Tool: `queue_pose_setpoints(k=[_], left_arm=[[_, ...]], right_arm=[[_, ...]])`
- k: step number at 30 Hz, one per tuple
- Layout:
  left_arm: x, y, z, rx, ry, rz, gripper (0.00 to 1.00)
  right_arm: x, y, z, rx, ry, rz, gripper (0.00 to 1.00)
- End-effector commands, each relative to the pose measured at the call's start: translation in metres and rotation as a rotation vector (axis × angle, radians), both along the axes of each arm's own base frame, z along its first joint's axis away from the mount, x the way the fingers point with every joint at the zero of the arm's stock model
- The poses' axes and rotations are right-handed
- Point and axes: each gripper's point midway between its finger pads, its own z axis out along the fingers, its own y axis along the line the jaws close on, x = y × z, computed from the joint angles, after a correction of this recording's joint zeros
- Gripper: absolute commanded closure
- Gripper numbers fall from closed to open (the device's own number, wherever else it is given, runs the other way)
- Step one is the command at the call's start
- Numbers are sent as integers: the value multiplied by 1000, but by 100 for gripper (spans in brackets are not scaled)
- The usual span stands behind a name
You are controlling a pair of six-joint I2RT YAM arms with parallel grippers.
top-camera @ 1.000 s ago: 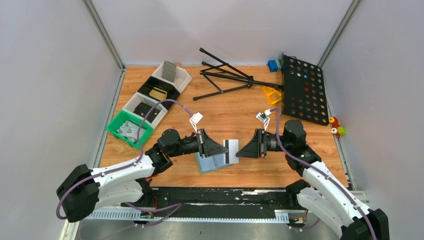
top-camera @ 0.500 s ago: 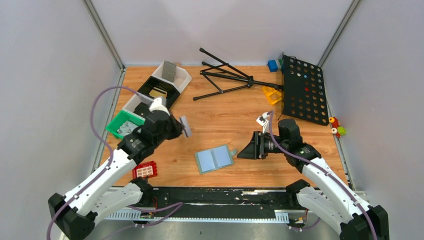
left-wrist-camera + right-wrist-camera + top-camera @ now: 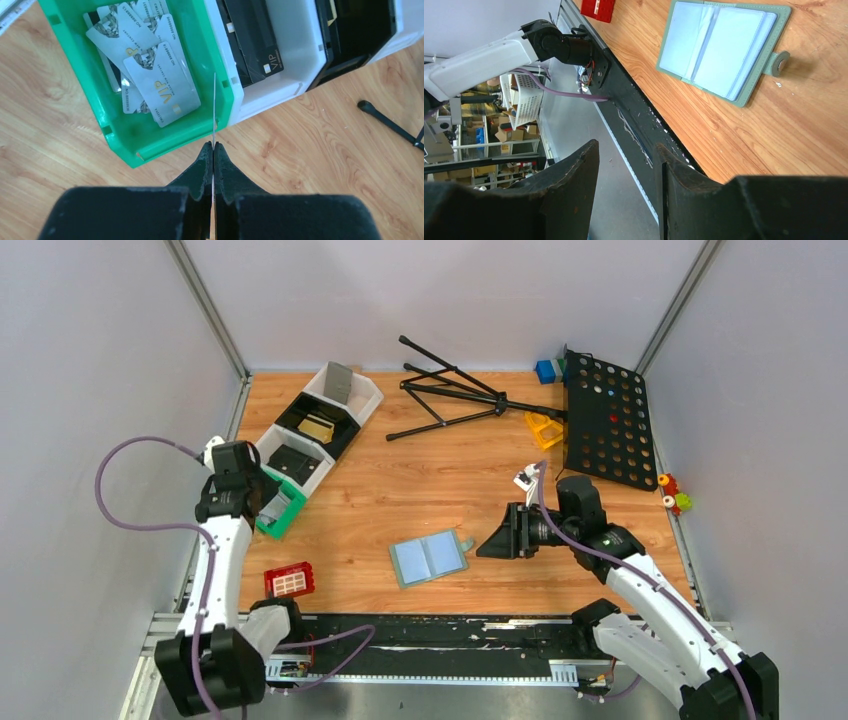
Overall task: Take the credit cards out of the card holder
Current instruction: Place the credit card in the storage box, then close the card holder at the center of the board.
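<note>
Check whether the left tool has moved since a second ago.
Yes. The left tool swung left from over the card holder to the green tray, shut on a credit card.

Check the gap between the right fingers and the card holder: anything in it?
Nothing. In the top view only bare table separates the right fingers from the card holder, whose side flap points toward them.

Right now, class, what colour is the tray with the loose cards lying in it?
The tray is bright green, and the left wrist view shows it best.
</note>
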Motion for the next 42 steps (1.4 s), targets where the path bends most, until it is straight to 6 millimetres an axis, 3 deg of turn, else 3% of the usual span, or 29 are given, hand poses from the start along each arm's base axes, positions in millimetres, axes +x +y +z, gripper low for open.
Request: queue_pose_setpoints(k=[1,13,18,21,24,26,27,29,33,36,38,39,40,42], left_arm=[[29,6,-1,-77,-39,-34,100],[38,59,-13,-107,-49,147,100],[56,46,-28,-213,-59,45,99],[48,58,-37,-210,-3,110,98],[25,79,-42,-158,53,256,76],[16,83,-41,-141,64,286,30],[16,80,-38,-142,56,272,23],[16,72,-31,-156,35,228,19],[23,45,-3,-191,-67,60,18],[22,13,23,-201,-139,-119,18],[17,-16,31,-201,-151,-240,18],[13,-31,31,-200,-141,-291,18],[8,-45,31,-200,-133,-334,18],[-2,-75,30,-205,-126,-419,19]], right_arm=[[1,2,16,16,-63,20,56],[5,8,26,27,-49,56,57],[6,11,27,61,-42,56,57],[5,12,26,75,-31,56,57],[5,12,26,72,-30,56,57],[7,11,23,59,-29,39,54],[8,10,22,53,-29,35,53],[11,10,18,39,-27,18,51],[20,6,2,-27,-12,-21,49],[31,-3,-14,-130,-14,-67,42],[40,-9,-21,-193,-32,-99,27],[43,-11,-24,-212,-43,-103,7],[46,-12,-27,-228,-58,-109,1],[55,-16,-35,-269,-75,-128,0]])
